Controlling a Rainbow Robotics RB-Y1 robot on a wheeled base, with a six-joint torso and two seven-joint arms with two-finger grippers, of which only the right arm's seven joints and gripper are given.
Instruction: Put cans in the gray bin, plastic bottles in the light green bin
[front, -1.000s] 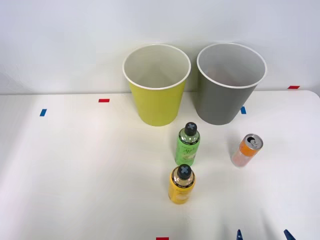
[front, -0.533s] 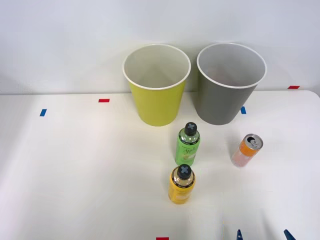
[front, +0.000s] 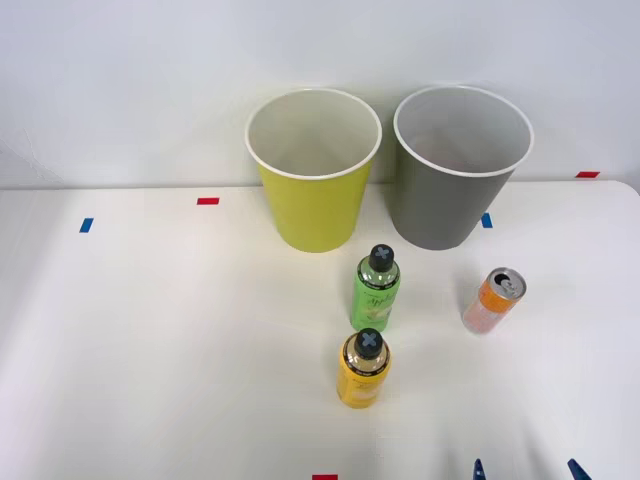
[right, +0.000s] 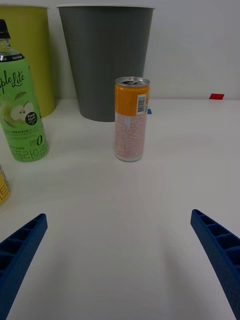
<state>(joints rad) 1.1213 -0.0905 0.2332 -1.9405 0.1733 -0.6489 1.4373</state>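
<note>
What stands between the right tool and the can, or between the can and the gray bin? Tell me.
Nothing visible does. The right tool is open, with bare table between it and the upright can. The gray bin stands behind the can; the green bottle stands off to one side.

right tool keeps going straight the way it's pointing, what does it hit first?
Most likely the can: it stands upright near the centre line between the open right tool's fingers, with bare table before it. The gray bin is behind it. Depth is uncertain.

Right gripper (right: 120, 260) low over the table, blue ribbed jaws spread wide, holding nothing
</note>
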